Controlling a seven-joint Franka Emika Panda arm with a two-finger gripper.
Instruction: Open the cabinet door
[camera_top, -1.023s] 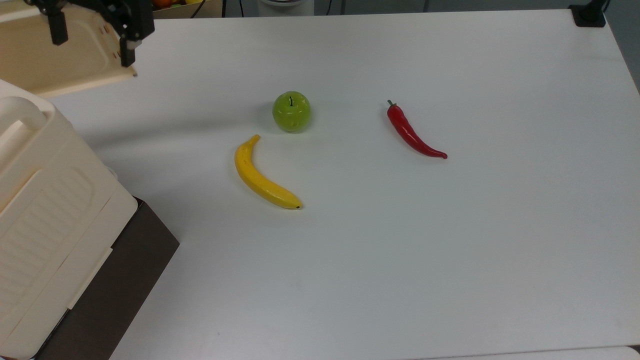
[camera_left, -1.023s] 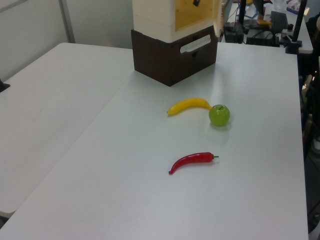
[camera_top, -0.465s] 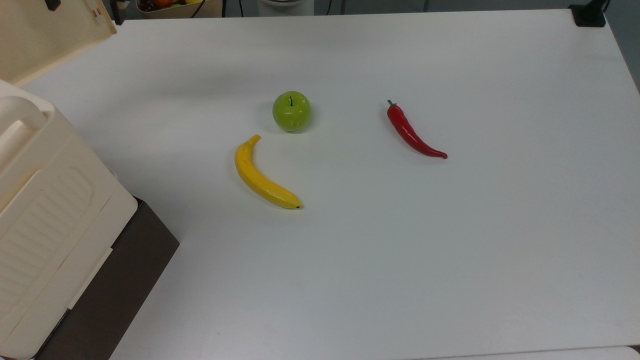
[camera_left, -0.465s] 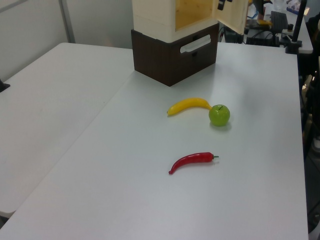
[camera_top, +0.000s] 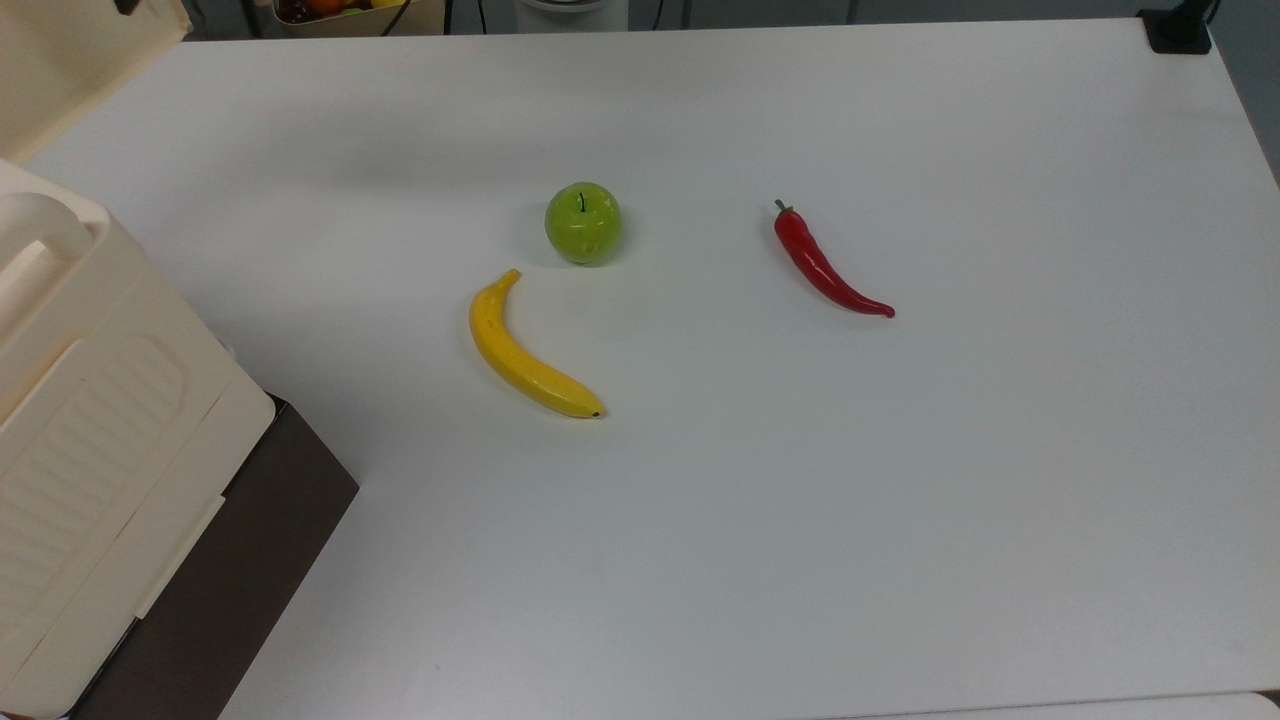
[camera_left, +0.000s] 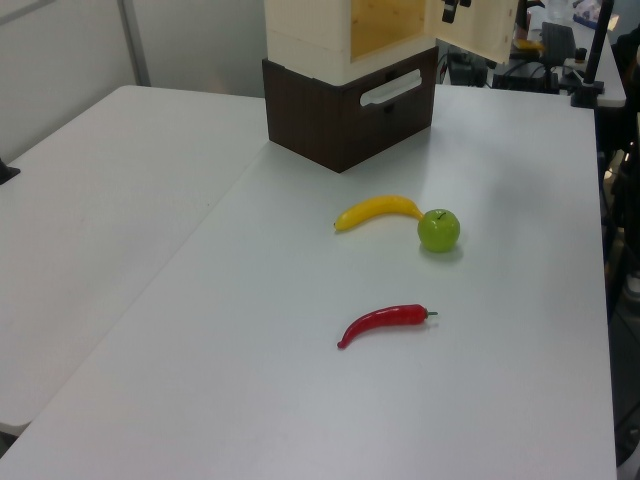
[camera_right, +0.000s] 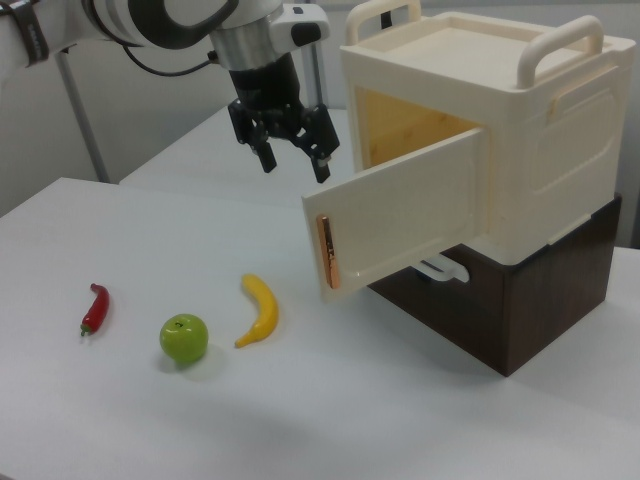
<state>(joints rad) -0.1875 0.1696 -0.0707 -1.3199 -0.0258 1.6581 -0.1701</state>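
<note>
The cream cabinet (camera_right: 520, 130) stands on its dark brown base (camera_right: 520, 310) with its yellowish inside showing. Its door (camera_right: 405, 220) hangs swung wide open, an orange strip along its free edge. In the right view my gripper (camera_right: 295, 170) hovers open just above and to the left of the door's free top corner, with nothing between its fingers (camera_right: 322, 165). The door (camera_top: 70, 60) fills the top view's upper left corner, beside the cabinet (camera_top: 90, 420). In the left view the door (camera_left: 482, 28) juts right from the cabinet (camera_left: 310, 30).
On the white table (camera_top: 900, 500) lie a yellow banana (camera_top: 525, 352), a green apple (camera_top: 583, 222) and a red chilli (camera_top: 825, 268), all away from the cabinet. A second table (camera_left: 90, 230) adjoins at the left view's left.
The door has swung further open, sliding toward the top view's upper left corner. The gripper has moved with it, almost out of the top view.
</note>
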